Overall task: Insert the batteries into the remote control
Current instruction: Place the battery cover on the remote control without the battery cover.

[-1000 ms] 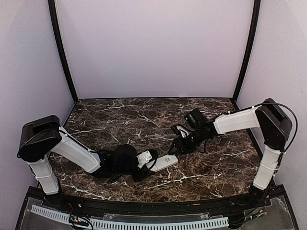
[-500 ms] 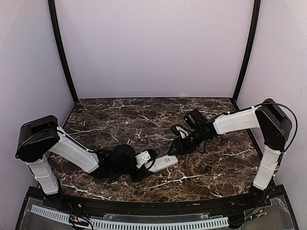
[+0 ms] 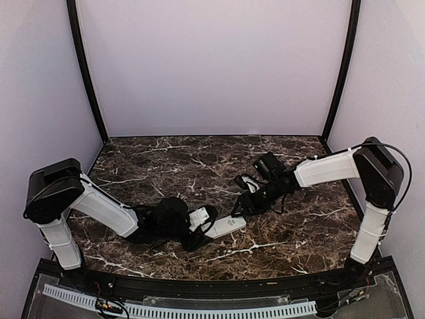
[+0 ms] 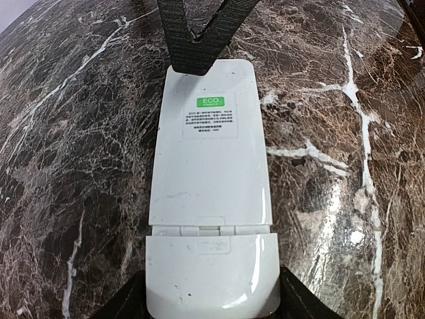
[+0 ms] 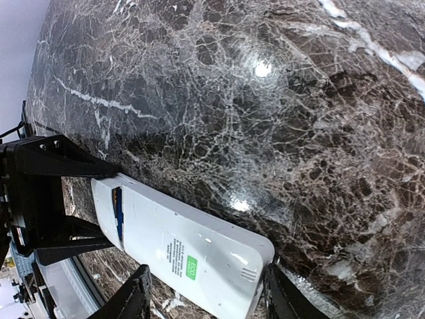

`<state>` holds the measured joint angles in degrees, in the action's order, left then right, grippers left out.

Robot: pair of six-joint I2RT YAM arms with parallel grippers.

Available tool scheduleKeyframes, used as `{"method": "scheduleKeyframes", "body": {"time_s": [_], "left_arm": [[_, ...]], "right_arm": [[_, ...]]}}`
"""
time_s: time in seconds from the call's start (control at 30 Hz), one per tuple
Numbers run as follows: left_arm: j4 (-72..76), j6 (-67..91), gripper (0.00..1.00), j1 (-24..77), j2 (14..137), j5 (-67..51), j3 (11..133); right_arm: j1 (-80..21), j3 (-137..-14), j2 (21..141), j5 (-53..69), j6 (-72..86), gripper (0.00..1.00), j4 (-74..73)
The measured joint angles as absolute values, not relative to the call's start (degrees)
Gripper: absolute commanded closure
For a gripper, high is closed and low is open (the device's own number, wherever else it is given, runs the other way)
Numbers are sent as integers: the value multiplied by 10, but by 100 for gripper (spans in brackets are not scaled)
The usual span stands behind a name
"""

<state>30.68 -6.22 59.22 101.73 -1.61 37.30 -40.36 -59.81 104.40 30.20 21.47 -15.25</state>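
Arms stretched inward, left claw (image 3: pixel 211 223), right claw (image 3: pixel 242 210) low, facing, both gripping

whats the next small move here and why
Probably push the cover the last bit shut along the remote: a gap shows between them, with blue inside, and the left fingers and right fingers flank its ends.

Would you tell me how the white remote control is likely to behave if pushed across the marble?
The remote control looks rigid and flat, so it should slide, not roll. Its glossy shell may slip on the polished table. Its unseated end cover might shift.
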Motion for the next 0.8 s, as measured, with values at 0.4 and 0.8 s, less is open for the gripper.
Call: {"method": "scheduleKeyframes", "body": {"time_s": [0.4,0.8], "left_arm": [[301,-68,28,590,1022,-25,381],[277,-77,23,587,1004,-23,377]], "right_arm": [[-407,-600,1044,302,210,45,-162],[-409,-601,1044,302,201,45,-168]]}}
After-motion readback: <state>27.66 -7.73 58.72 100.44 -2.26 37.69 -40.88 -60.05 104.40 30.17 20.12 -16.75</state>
